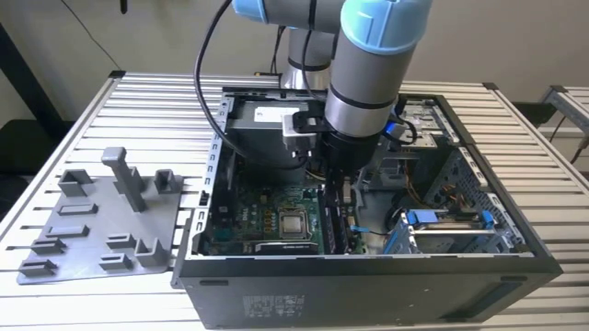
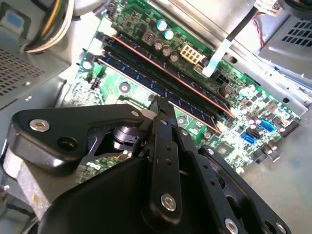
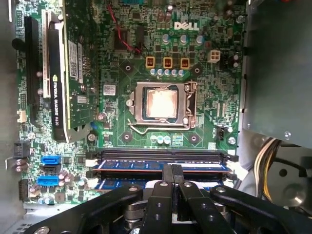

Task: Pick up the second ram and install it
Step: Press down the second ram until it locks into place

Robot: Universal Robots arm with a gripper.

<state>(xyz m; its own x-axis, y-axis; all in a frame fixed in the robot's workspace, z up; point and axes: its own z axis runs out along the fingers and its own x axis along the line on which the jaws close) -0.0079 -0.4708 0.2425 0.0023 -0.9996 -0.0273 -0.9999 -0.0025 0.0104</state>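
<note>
My gripper (image 3: 171, 168) is down inside the open computer case (image 1: 368, 276), over the memory slots of the green motherboard (image 3: 117, 122). Its two black fingers (image 2: 161, 105) are pressed together, shut. Their tips meet a thin dark stick, the second ram (image 3: 131, 165), which stands in a black slot. The fingers do not pinch it. In the second wrist view, two dark sticks with coppery edges (image 2: 190, 109) stand in neighbouring slots just beyond the fingertips. In the exterior view the gripper (image 1: 335, 189) hangs low beside the processor socket (image 1: 294, 224).
A graphics card (image 3: 58, 83) stands upright on the board. The power supply (image 1: 267, 124) and cable bundles (image 3: 265, 156) crowd the case's far end. Blue drive clips (image 1: 446, 219) sit at the exterior view's right. A grey holder tray (image 1: 101, 221) lies on the slatted table left of the case.
</note>
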